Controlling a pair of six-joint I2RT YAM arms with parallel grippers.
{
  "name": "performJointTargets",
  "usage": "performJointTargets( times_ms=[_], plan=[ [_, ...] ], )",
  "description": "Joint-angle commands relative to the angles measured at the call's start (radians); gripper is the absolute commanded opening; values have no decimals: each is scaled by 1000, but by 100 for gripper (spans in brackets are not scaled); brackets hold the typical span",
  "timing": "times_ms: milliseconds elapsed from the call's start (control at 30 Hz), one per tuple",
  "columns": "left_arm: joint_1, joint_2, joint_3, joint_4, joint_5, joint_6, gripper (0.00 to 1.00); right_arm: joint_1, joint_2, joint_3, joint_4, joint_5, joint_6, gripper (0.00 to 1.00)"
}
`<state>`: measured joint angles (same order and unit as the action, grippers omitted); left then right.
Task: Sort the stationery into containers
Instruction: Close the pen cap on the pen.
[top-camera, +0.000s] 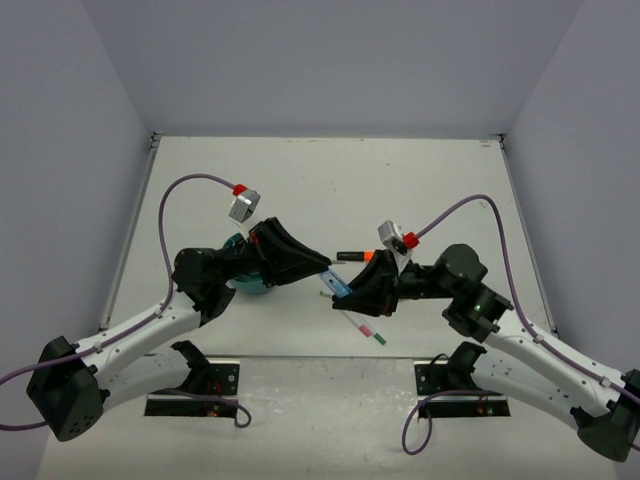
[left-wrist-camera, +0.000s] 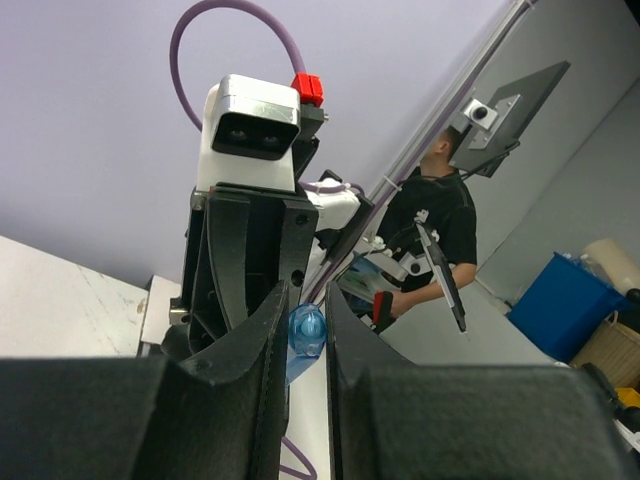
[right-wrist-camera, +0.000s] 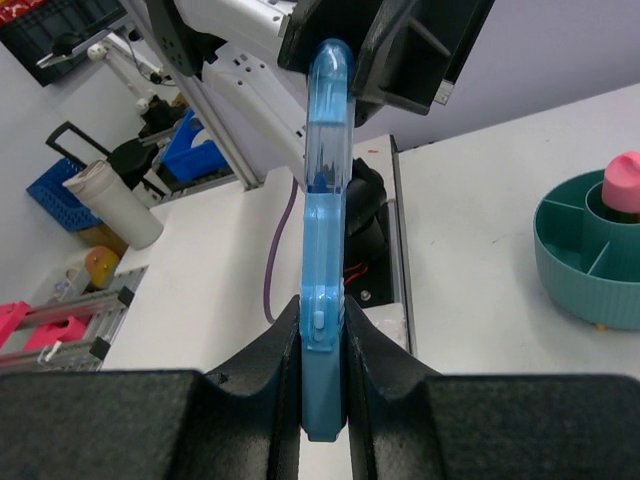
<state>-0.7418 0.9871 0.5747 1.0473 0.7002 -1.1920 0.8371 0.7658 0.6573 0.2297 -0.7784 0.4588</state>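
- White tabletop with plain pale walls on three sides; you see both arms reaching in toward its middle.
- To your left, the round teal desk organizer stands on the tabletop, mostly hidden under the left arm in the top view. A pink tube stands upright in its centre compartment.
- Your left gripper points right, and its jaws are closed down on one rounded end of the light-blue pen.
- That pen hangs in the air between the two grippers, above the tabletop and just right of the organizer.
- Your right gripper points left, facing the other one, and its jaws clamp the pen's opposite, wider end, so both grippers grip it.
- Just behind the right gripper, a black highlighter with an orange cap lies flat.
- Nearer to you, two thin white pens lie side by side on the tabletop below the right gripper, one pink-tipped, one green-tipped.
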Motion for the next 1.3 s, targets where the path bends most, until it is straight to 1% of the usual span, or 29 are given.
performJointTargets(
  times_ms=[0,200,400,633,767,900,967,1100,1133,1167,1200,1267],
  plan=[
    [-7,-8,-3,-3,22,19,6,-3,5,65,1,61,50,0],
    [-8,14,-9,-18,17,36,0,-3,-1,107,-7,81,71,0],
    [-9,27,-6,-67,8,76,0,-3,59,199,-43,131,87,0],
    [-16,11,-12,-221,-41,188,0,-3,151,317,-90,208,122,0],
    [-30,14,-22,-253,-46,236,0,-4,206,406,-91,170,120,0],
    [-59,8,-21,-280,-42,278,0,-6,245,438,-95,166,97,0],
    [-59,-14,-16,-323,-60,297,0,-6,250,435,-116,171,80,0],
    [-59,-83,18,-499,-125,377,0,-6,242,372,-125,138,42,0],
    [-59,-92,32,-526,-131,393,4,-6,240,358,-124,115,33,0],
    [-59,-111,48,-585,-145,426,12,-6,236,328,-120,79,22,0],
    [-59,-124,58,-612,-151,445,17,-5,229,311,-119,52,14,0],
    [-59,-133,78,-630,-148,464,22,-4,218,290,-120,13,3,0]
  ],
)
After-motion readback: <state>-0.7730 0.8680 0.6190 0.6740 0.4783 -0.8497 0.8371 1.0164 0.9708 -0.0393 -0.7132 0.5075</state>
